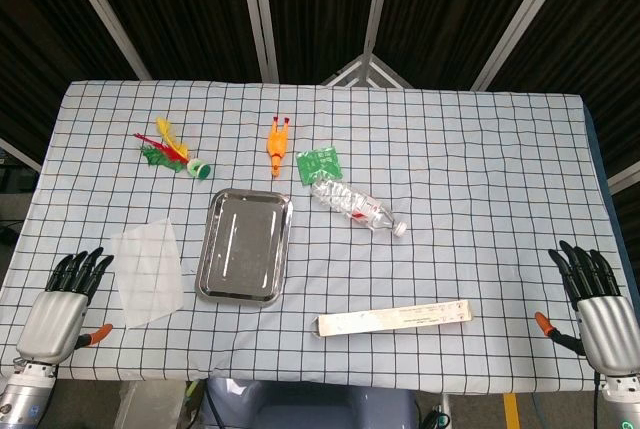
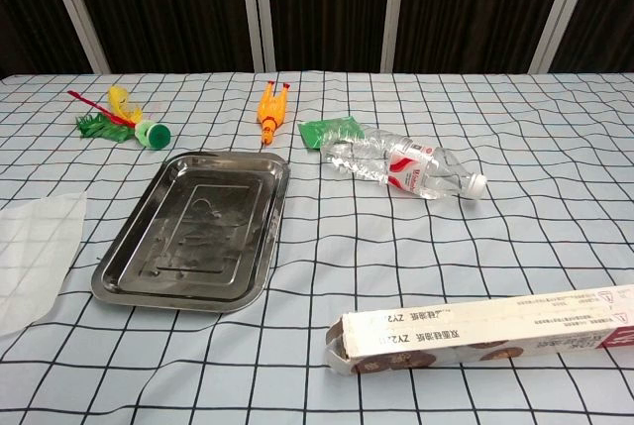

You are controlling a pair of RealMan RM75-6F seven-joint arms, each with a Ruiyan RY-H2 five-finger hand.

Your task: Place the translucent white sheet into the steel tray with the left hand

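On worktop: translucent white sheet flat beside steel tray, untouched. My left hand nearby, fingers spread, empty; right hand likewise, parked clear.

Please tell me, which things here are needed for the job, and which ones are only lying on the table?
Needed: sheet, tray, left hand.

Only lying about: shuttlecock, rubber chicken, green packet, bottle, long box. The right hand has no part in it.
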